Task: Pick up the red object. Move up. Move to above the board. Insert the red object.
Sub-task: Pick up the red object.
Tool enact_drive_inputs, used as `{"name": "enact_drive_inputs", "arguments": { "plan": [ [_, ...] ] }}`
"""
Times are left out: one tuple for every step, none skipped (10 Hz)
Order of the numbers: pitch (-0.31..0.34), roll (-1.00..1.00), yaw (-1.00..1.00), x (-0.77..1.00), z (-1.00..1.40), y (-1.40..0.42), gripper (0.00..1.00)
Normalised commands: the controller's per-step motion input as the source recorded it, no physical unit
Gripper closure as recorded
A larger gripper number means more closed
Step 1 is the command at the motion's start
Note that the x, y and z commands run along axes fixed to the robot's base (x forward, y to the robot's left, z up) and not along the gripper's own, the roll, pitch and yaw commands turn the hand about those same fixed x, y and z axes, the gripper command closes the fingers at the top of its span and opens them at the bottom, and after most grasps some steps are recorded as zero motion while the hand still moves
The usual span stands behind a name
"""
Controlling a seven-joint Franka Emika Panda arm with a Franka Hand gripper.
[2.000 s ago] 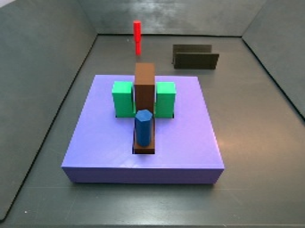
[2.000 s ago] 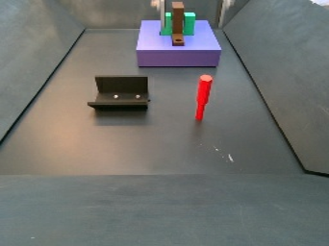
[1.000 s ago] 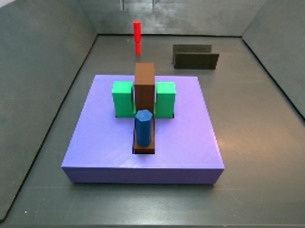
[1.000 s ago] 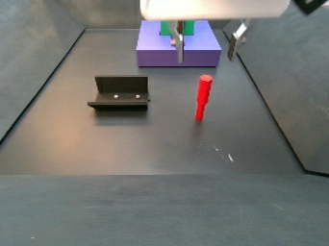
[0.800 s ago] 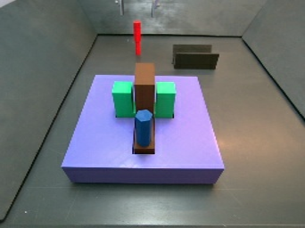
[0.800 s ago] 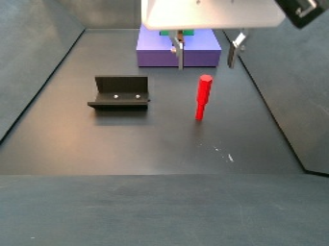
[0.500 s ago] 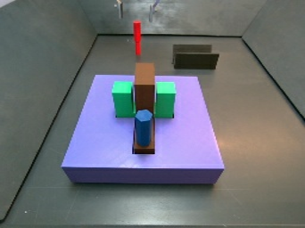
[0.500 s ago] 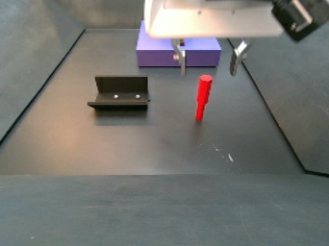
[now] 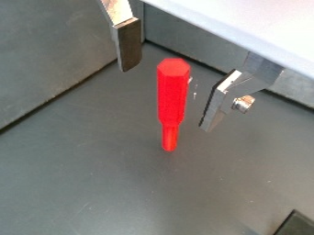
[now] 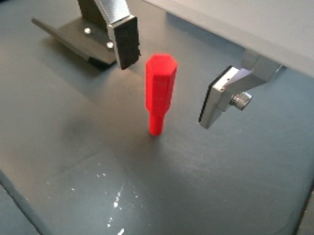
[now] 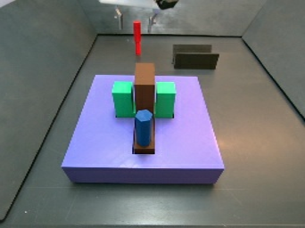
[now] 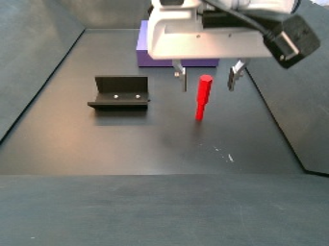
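Note:
The red object [image 9: 172,96] is a thin red peg standing upright on the dark floor, seen in both wrist views [image 10: 159,92] and both side views [image 11: 138,37] [image 12: 203,97]. My gripper [image 9: 172,66] is open, one finger on each side of the peg's top, not touching it; it shows too in a wrist view [image 10: 168,75] and a side view [image 12: 205,76]. The lavender board [image 11: 143,134] carries green blocks [image 11: 124,98], a brown block [image 11: 145,85] and a blue cylinder [image 11: 143,127]; it lies apart from the peg.
The dark fixture [image 12: 121,93] stands on the floor beside the peg, and shows in a side view [image 11: 195,58] and a wrist view [image 10: 76,41]. Grey walls enclose the floor on all sides.
My gripper has come down from above until its open fingers straddle the top of the red peg. The peg and board have not moved.

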Motion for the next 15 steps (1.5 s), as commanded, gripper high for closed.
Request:
{"name": "enact_drive_inputs", "arguments": {
  "plan": [
    [-0.013, 0.00, 0.06, -0.04, -0.24, 0.11, 0.00],
    [-0.026, 0.00, 0.23, 0.00, -0.11, 0.03, 0.00],
    [-0.019, 0.00, 0.27, 0.00, -0.04, 0.00, 0.00],
    [-0.011, 0.00, 0.13, -0.01, 0.00, 0.00, 0.00],
    [-0.001, 0.00, 0.07, 0.00, 0.00, 0.00, 0.00],
    [0.000, -0.03, 0.00, 0.00, 0.00, 0.00, 0.00],
    [0.000, -0.03, 0.00, 0.00, 0.00, 0.00, 0.00],
    [0.000, 0.00, 0.00, 0.00, 0.00, 0.00, 0.00],
    [0.000, 0.00, 0.00, 0.00, 0.00, 0.00, 1.00],
    [0.000, 0.00, 0.00, 0.00, 0.00, 0.00, 1.00],
    [0.000, 0.00, 0.00, 0.00, 0.00, 0.00, 1.00],
    [0.000, 0.00, 0.00, 0.00, 0.00, 0.00, 1.00],
    [0.000, 0.00, 0.00, 0.00, 0.00, 0.00, 1.00],
    [0.000, 0.00, 0.00, 0.00, 0.00, 0.00, 1.00],
    [0.000, 0.00, 0.00, 0.00, 0.00, 0.00, 1.00]
  ]
}}
